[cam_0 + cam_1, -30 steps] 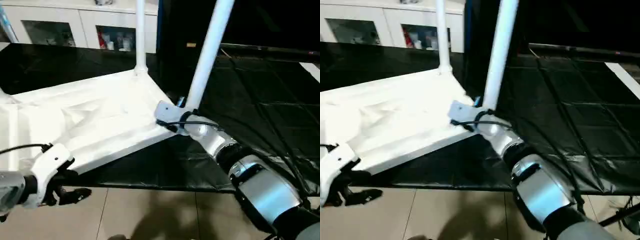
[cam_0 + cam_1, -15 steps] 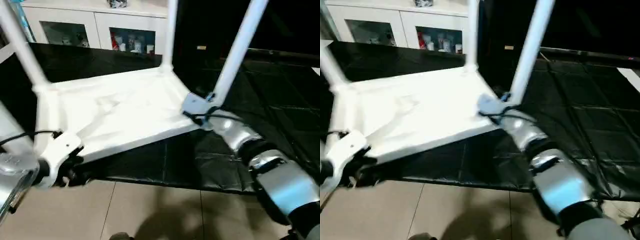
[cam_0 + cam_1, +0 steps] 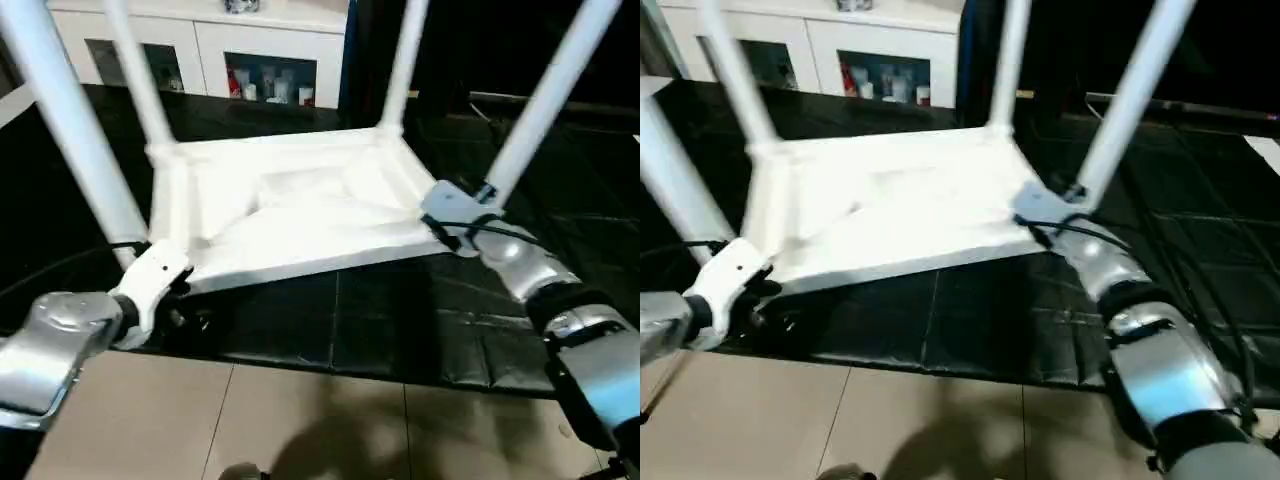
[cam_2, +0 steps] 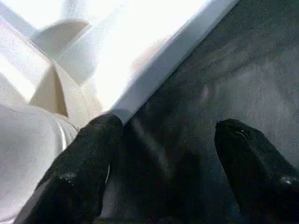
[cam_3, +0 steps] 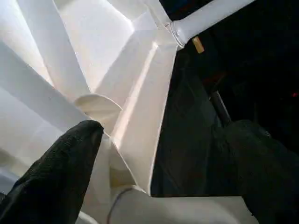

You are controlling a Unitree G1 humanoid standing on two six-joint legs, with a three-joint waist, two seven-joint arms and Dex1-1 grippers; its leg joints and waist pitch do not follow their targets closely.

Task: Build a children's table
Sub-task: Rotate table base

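While the children's table [image 3: 300,215] lies upside down on the black mat [image 3: 400,330], I see all four white legs standing up from its corner sockets. My left gripper [image 4: 166,154] sits at the table's near left corner, fingers spread wide with nothing between them; one black finger [image 4: 88,158] is against the tabletop's edge, the other over the mat. My right gripper [image 5: 159,158] is at the near right corner, at the base of that leg [image 3: 540,100], also spread wide, straddling the rim of the ribbed underside. Behind the table stands a white cabinet [image 3: 260,50] with glass doors.
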